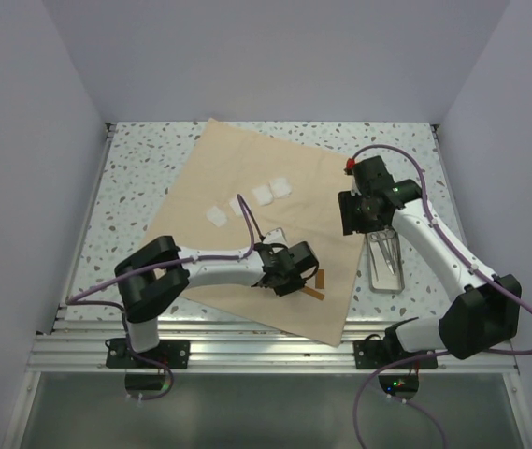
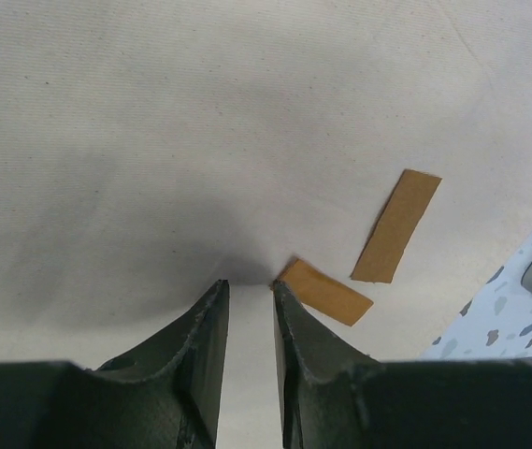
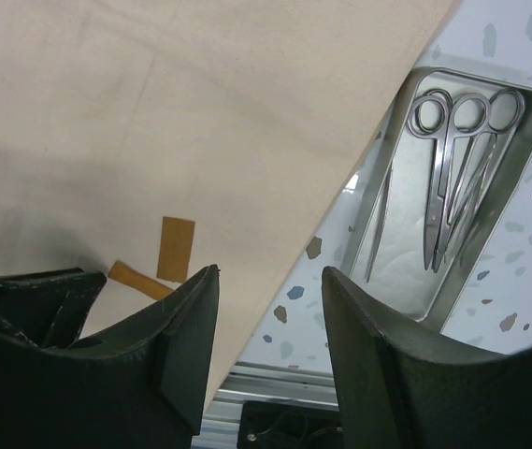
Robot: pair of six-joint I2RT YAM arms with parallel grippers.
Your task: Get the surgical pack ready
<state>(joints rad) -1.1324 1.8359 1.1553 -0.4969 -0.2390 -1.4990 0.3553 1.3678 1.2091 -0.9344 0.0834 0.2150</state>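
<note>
The surgical pack (image 1: 247, 168) lies spread out as a wide tan-beige cloth sheet. It also shows in the left wrist view (image 2: 247, 112) and the right wrist view (image 3: 153, 112). My left gripper (image 1: 303, 277) sits low on the sheet's near right part. In its own view the left gripper (image 2: 251, 283) has narrow jaws with nothing between them, beside a brown tape strip (image 2: 326, 292). My right gripper (image 1: 359, 224) hovers over the sheet's right edge. It (image 3: 270, 271) is open and empty.
A second tape strip (image 2: 396, 224) lies on the cloth near the first. Small white gauze squares (image 1: 273, 192) lie on the sheet's middle. A silver metal tray (image 1: 386, 288) right of the cloth holds scissors and forceps (image 3: 443, 178). The table's near rail runs just below.
</note>
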